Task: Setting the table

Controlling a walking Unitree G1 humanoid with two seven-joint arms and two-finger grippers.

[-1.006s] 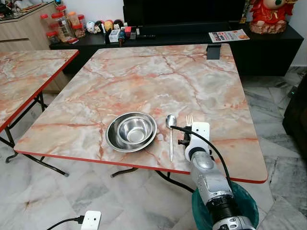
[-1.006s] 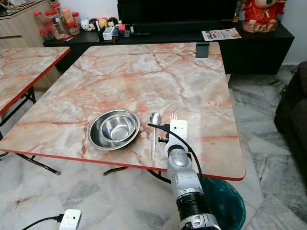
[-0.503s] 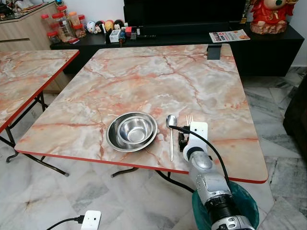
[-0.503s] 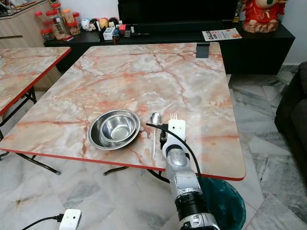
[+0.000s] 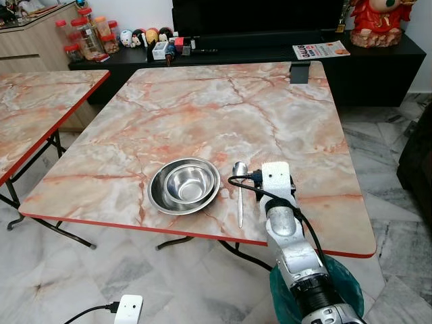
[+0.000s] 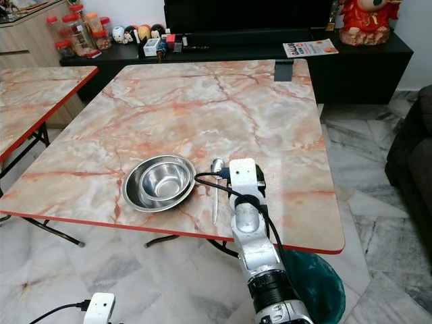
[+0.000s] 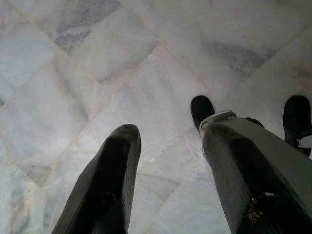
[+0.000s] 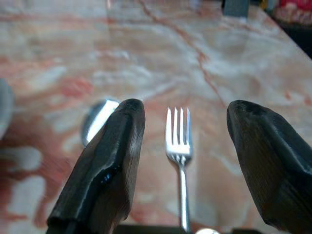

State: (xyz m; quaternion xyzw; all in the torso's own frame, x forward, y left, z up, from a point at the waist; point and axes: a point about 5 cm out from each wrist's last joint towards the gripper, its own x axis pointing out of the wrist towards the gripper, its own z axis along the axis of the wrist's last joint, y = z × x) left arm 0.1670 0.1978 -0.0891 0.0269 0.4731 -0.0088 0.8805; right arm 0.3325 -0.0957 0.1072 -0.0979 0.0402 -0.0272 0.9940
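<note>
A steel bowl (image 5: pixel 189 182) sits nested in a wider steel dish (image 5: pixel 159 196) near the front edge of the marble table (image 5: pixel 223 108). A spoon (image 5: pixel 239 189) lies just right of it, bowl end away from me. My right arm (image 5: pixel 287 229) reaches over the table edge, its white wrist covering the spot right of the spoon. In the right wrist view a fork (image 8: pixel 178 141) lies flat on the table, between the fingers of my open right gripper (image 8: pixel 187 109); the spoon (image 8: pixel 97 119) lies beside it. My left gripper (image 7: pixel 165 136) hangs open over the floor.
A second marble table (image 5: pixel 40 108) stands to the left. A black console (image 5: pixel 270 47) with jars and small items runs along the back. A dark box (image 5: pixel 300 71) rests on the far table edge. A teal bin (image 5: pixel 347 283) is under the near right corner, my white left wrist above the floor.
My right wrist has moved forward over the fork, which now lies hidden beneath it in the eye views. Bowl, dish and spoon have not moved.
</note>
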